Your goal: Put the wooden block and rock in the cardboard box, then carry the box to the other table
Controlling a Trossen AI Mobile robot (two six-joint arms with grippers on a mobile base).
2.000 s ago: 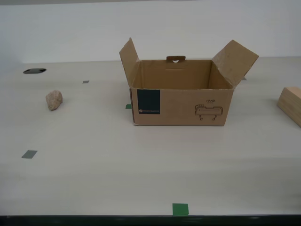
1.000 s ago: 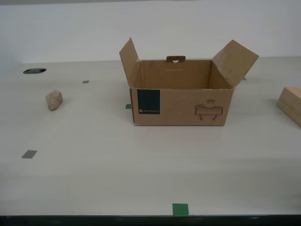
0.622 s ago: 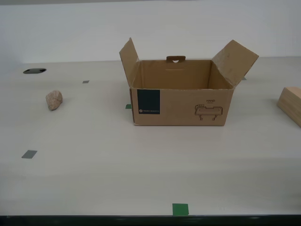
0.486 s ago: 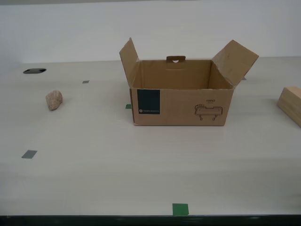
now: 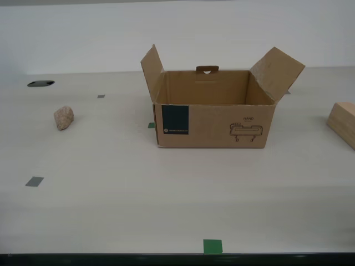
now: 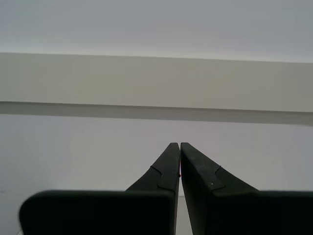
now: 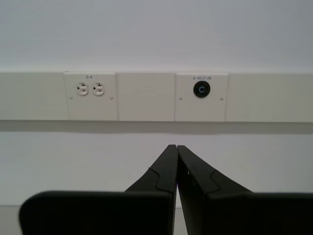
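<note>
Change: nothing on the worktop [image 5: 166, 205] has moved over the last two seconds; task not begun.
Box: cardboard box [image 5: 213, 116] open, mid-worktop.
Rock: rock [image 5: 64, 118] toward the exterior view's left.
Block: wooden block [image 5: 343, 123] at the exterior view's right edge.
Hands: my first hand [image 7: 176, 147] and my second hand [image 6: 179, 144] pressed together, empty, facing a wall.

One box [image 5: 213, 119], one rock [image 5: 64, 117], one wooden block [image 5: 344, 122] (cut off at three o'clock), five tape marks [image 5: 212, 246], two closed grippers [image 7: 176, 147].
</note>
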